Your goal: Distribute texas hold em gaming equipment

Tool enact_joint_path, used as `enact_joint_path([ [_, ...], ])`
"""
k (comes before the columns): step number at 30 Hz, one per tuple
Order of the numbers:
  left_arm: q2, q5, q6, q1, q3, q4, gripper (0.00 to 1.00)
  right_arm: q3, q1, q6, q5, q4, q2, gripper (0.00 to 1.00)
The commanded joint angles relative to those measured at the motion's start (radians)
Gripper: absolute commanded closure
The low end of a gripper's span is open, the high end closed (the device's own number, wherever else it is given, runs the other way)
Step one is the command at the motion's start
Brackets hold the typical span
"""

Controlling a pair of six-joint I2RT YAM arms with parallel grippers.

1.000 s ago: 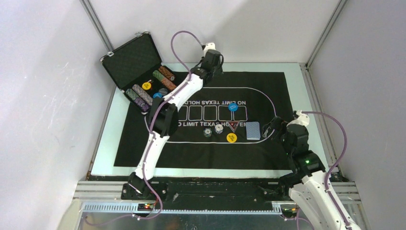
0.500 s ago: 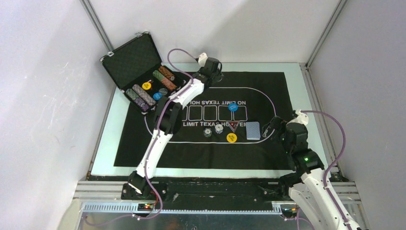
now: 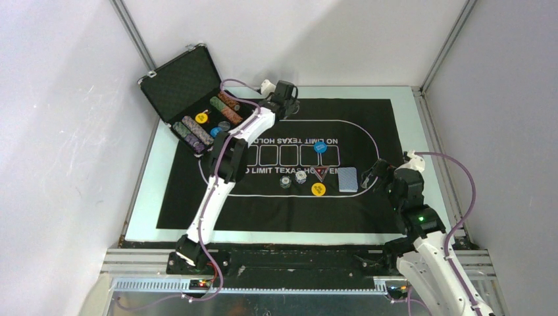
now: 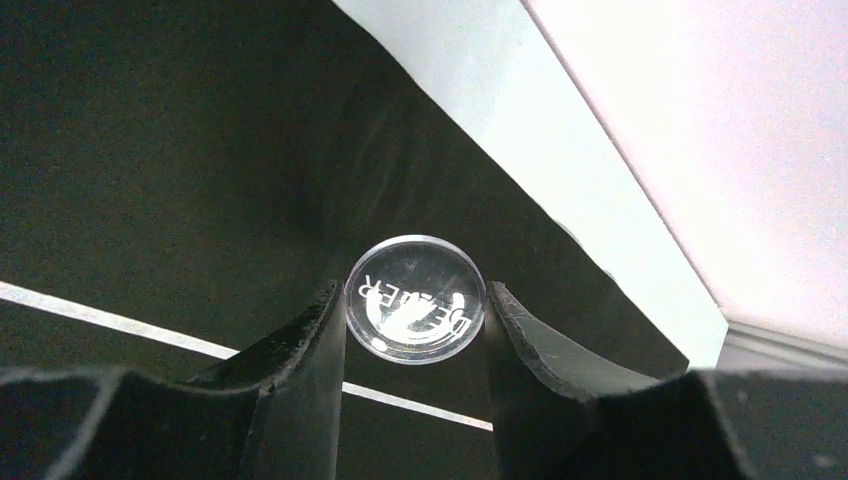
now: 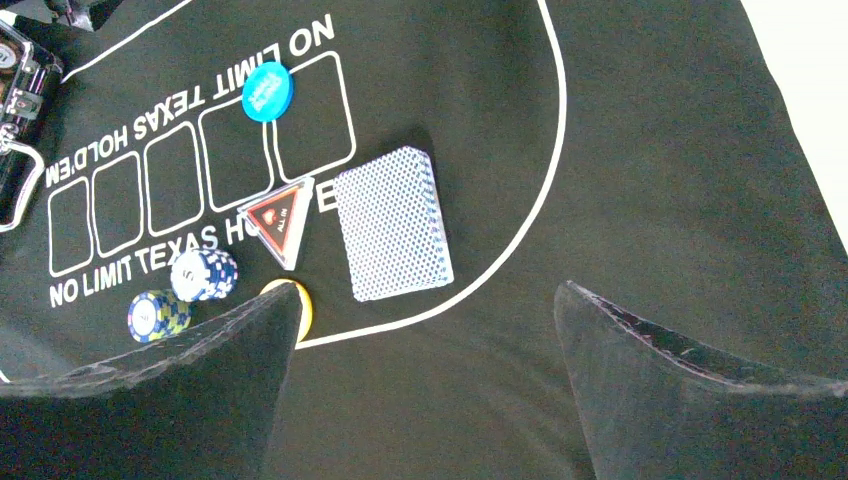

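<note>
Over the mat's (image 4: 150,150) far edge, the left pincer (image 4: 415,312) clasps the clear dealer disc (image 4: 415,290) by its rim; lower it flat onto the cloth before releasing, while the right pincer (image 5: 428,300) stands released near the cards (image 5: 392,222).

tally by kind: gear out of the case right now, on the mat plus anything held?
Chip stacks: 2 (blue-white stack, yellow-blue stack)
Large discs on mat: 2 (blue disc, yellow disc)
Triangle marker: 1
Card deck: 1
Dealer disc held in left gripper: 1
Total: 7
</note>
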Motion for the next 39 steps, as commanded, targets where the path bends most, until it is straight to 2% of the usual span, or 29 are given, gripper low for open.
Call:
enact_joint_path([
  [1,0.005,-0.038,-0.08,0.0,0.012,-0.032,0.59,-0.003,-0.008,0.001,-0.005,0.019,-0.003,0.0],
  [15,-0.017,-0.012,-0.049,0.003,0.001,-0.043,0.18,-0.003,-0.024,0.011,-0.021,0.012,-0.01,0.0],
  [17,-0.034,-0.002,-0.026,0.004,-0.004,-0.024,0.11,-0.003,-0.024,0.013,-0.023,0.012,-0.01,0.0],
  [18,-0.047,0.018,-0.006,0.005,-0.004,-0.003,0.03,-0.003,-0.025,0.014,-0.026,0.012,-0.012,0.0],
  [21,-0.093,0.063,0.077,0.005,0.02,0.039,0.0,-0.003,-0.027,0.011,-0.034,0.018,-0.015,0.0],
  [24,-0.145,0.092,0.167,0.003,0.062,0.014,0.0,-0.003,-0.027,0.001,-0.045,0.025,-0.016,0.0],
  [27,-0.26,0.132,0.293,0.003,0.05,-0.034,0.0,-0.003,-0.025,-0.012,-0.072,0.039,-0.015,0.0],
  [29,-0.367,0.159,0.368,0.002,-0.01,-0.071,0.0,0.0,-0.026,-0.02,-0.103,0.049,-0.008,0.0],
  [31,-0.511,0.156,0.445,-0.002,-0.135,-0.096,0.0,0.009,-0.025,-0.03,-0.14,0.053,0.005,0.0],
  [32,-0.572,0.148,0.471,-0.003,-0.271,-0.096,0.0,0.014,-0.025,-0.031,-0.163,0.058,0.014,0.0],
  [33,-0.704,0.117,0.514,-0.009,-0.348,-0.078,0.0,0.027,-0.022,-0.032,-0.168,0.059,0.032,0.0],
  [34,-0.772,0.096,0.532,-0.012,-0.54,-0.052,0.0,0.033,-0.019,-0.033,-0.205,0.069,0.044,0.0],
  [35,-0.921,0.069,0.552,-0.017,-0.636,0.012,0.0,0.046,-0.012,-0.028,-0.231,0.075,0.07,0.0],
  [36,-0.989,0.064,0.557,-0.017,-0.843,0.051,0.0,0.052,-0.005,-0.025,-0.244,0.097,0.087,0.0],
  [37,-1.131,0.055,0.557,-0.018,-0.945,0.121,0.0,0.059,0.015,-0.021,-0.262,0.116,0.127,0.0],
  [38,-1.263,0.052,0.549,-0.019,-1.117,0.173,0.0,0.065,0.027,-0.019,-0.265,0.151,0.177,0.0],
  [39,-1.319,0.03,0.539,-0.02,-1.196,0.18,0.0,0.086,0.059,-0.02,-0.26,0.182,0.207,0.0],
])
